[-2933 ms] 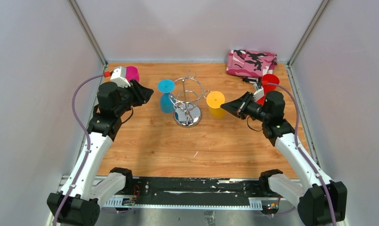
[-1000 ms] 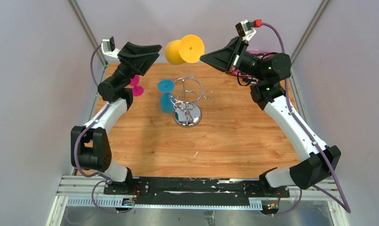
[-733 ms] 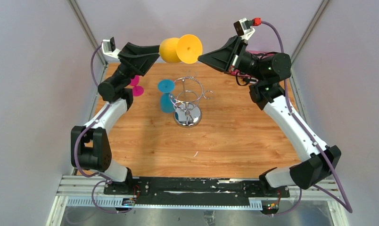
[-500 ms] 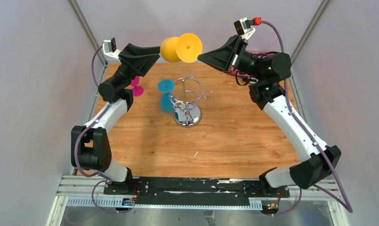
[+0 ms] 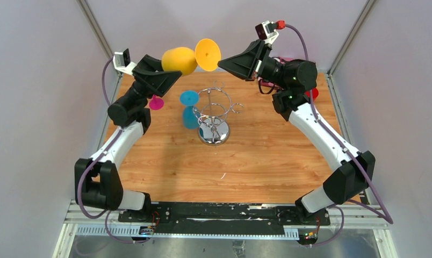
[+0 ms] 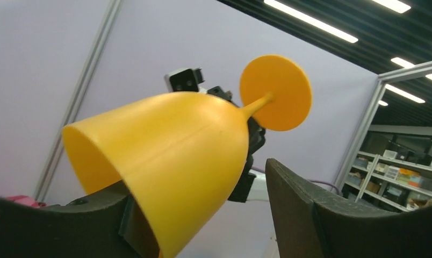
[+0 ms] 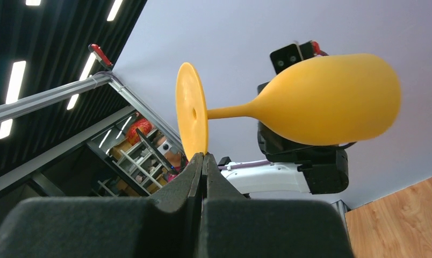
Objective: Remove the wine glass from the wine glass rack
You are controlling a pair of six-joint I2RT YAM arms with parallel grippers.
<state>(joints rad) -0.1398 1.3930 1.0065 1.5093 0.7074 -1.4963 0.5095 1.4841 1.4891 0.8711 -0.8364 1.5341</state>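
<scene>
A yellow wine glass point(image 5: 177, 59) hangs in the air on its side, high above the back of the table. My right gripper point(image 5: 220, 63) is shut on the rim of its round foot point(image 7: 191, 115). The bowl point(image 6: 171, 150) lies between the jaws of my left gripper point(image 5: 168, 67), which is open. The bowl rests against the left finger, while the right finger point(image 6: 294, 204) stands apart from it. The chrome wine glass rack point(image 5: 214, 115) stands mid-table below, with a blue wine glass point(image 5: 189, 107) hanging on its left side.
A magenta glass point(image 5: 156, 102) stands on the wooden table point(image 5: 246, 161) under my left arm. A red glass point(image 5: 312, 92) shows behind my right arm at the back right. Grey walls close in the table on three sides.
Both arms have shifted left with the yellow glass. Its bowl now sits deeper between the left jaws, which have narrowed a little. The right gripper keeps its hold on the foot.
</scene>
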